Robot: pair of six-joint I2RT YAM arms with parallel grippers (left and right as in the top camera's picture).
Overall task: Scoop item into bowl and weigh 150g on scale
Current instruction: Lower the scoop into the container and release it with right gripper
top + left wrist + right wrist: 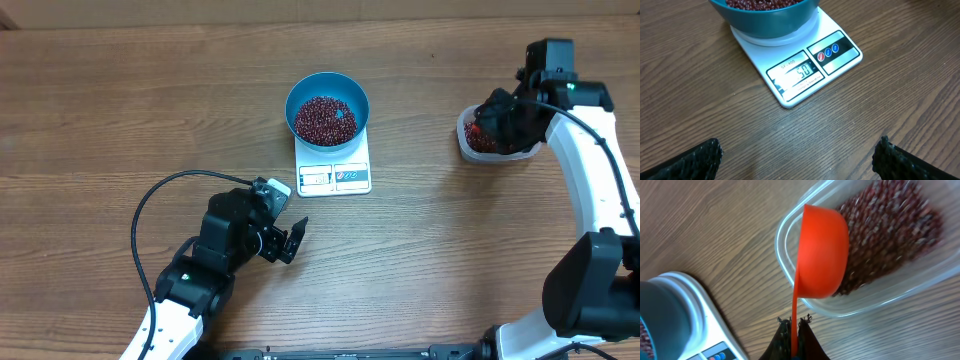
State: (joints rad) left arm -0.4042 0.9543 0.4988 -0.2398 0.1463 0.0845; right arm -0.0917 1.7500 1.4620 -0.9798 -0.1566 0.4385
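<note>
Blue bowl [327, 107] w/ beans [324, 122] sits on scale [334, 177]. Right gripper [795, 326], well right of scale, clenched on orange scoop [822, 255] handle over tub [781, 255]. Left gripper [295, 240], near scale's front, fingers spread, empty. Risk: overfilled scoop spills en route or overshoots target wt.

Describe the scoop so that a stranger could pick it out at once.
Start at the wooden table and go to the clear plastic tub of beans on its right side. The scoop sits over that tub, its thin handle pinched in the right gripper. It is the only bright orange-red thing there.
</note>
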